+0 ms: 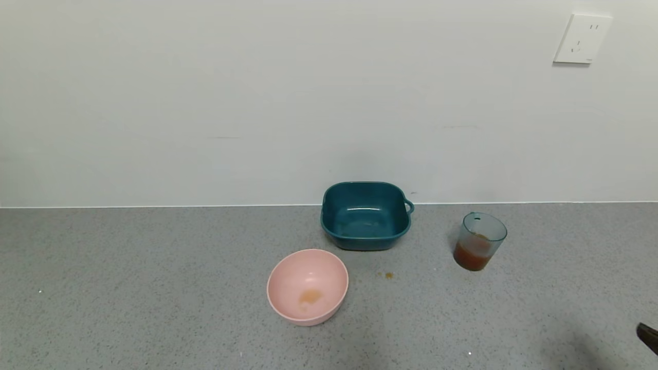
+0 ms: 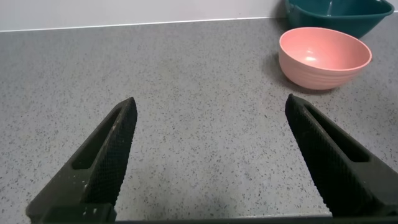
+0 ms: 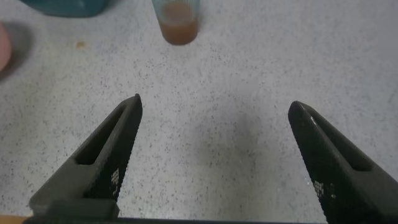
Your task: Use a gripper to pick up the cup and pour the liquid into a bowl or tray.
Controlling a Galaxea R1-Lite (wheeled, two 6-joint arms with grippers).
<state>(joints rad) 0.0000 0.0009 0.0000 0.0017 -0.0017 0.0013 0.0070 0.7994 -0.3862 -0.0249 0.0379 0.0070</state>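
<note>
The translucent blue-grey cup [image 1: 479, 240] stands upright on the grey counter, right of centre, with reddish-brown liquid [image 1: 472, 257] in its lower part. It also shows in the right wrist view [image 3: 178, 18], ahead of my right gripper [image 3: 214, 106], which is open, empty and well short of it. Only a dark tip of that gripper [image 1: 649, 336] shows at the head view's right edge. The dark teal rounded-square bowl [image 1: 365, 216] sits by the wall, left of the cup. My left gripper [image 2: 210, 106] is open and empty over bare counter.
A round pink bowl [image 1: 307, 285] with a pale orange smear sits in front of the teal bowl; it also shows in the left wrist view [image 2: 324, 56]. Small brown drops [image 1: 386, 275] lie on the counter between the bowls and the cup. A wall socket [image 1: 582, 38] is high on the right.
</note>
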